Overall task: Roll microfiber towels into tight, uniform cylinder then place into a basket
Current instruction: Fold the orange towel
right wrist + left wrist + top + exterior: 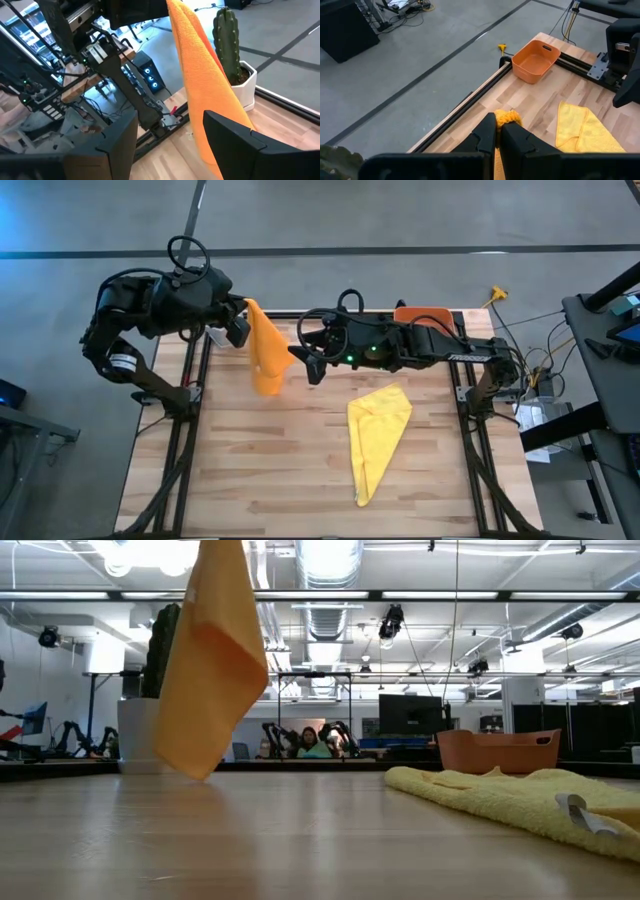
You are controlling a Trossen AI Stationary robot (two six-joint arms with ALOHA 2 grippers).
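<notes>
The orange towel (265, 348) hangs in the air over the table's far left part, below my left gripper (238, 323), which is shut on its top. In the low view the orange towel (213, 660) reaches down close to the tabletop. My right gripper (308, 360) stands open beside the hanging cloth; in its wrist view the orange towel (200, 85) hangs just beyond its fingers (235, 140). The yellow towel (378, 430) lies loosely folded on the table right of the middle. The basket (535, 60) stands at the far right, partly under my right arm. My left gripper pinches a bunched tuft at the orange towel's top (507, 118) between its two shut fingers (487, 135). The rest of the cloth hangs slack below the gripper. My right gripper: the cloth runs behind one finger (240, 145); I cannot tell whether it touches.
A white pot with a green cactus (150, 710) stands at the table's far left edge behind the hanging towel. Black rails run along the table's left and right sides (190, 430). Bare wood lies in the near left part (260, 480).
</notes>
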